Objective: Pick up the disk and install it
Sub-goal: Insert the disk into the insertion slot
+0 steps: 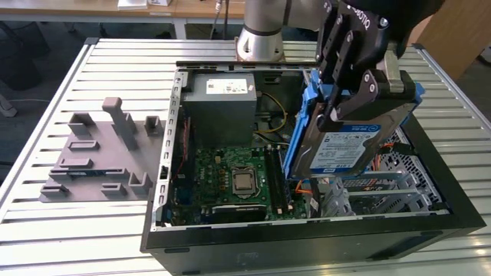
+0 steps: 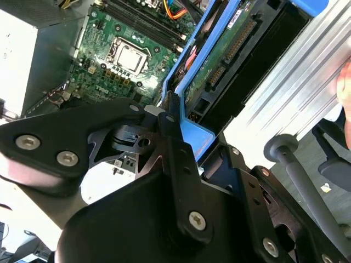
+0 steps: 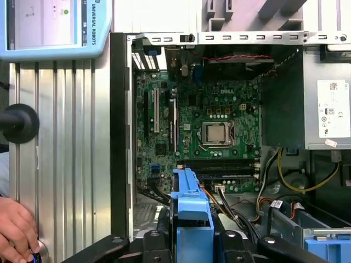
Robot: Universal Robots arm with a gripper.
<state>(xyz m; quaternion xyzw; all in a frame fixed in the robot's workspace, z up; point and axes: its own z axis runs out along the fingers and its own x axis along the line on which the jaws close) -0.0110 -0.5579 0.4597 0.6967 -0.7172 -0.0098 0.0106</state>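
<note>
Disk (image 1: 345, 146) hangs tilted steeply on edge, label outward, above the open computer case (image 1: 307, 241), just over the drive cage (image 1: 383, 191). Gripper (image 1: 368, 100) is clamped tight on the disk, gripping across its thickness.

Risks:
- The disk's tilt looks off from the cage, so a rail corner could catch the cage rim and jam.
- Orange cables (image 1: 305, 187) lie right below the low end and could get pinched.
- The hold is on the flat faces, so a bump against metal might twist or slip the disk.
- A person's hand (image 3: 15, 233) sits by the table (image 3: 60, 164) edge in the first wrist view, near the arm's working space.

Hard to make out:
- The slot under the disk is covered by the disk itself.
- The actual pad contact is blocked by the gripper body in both wrist views.
- In the second wrist view the disk's far end is cut off, with the board side (image 2: 219, 60) partly visible.
- I can't tell how well the disk lines up with the cage.
</note>
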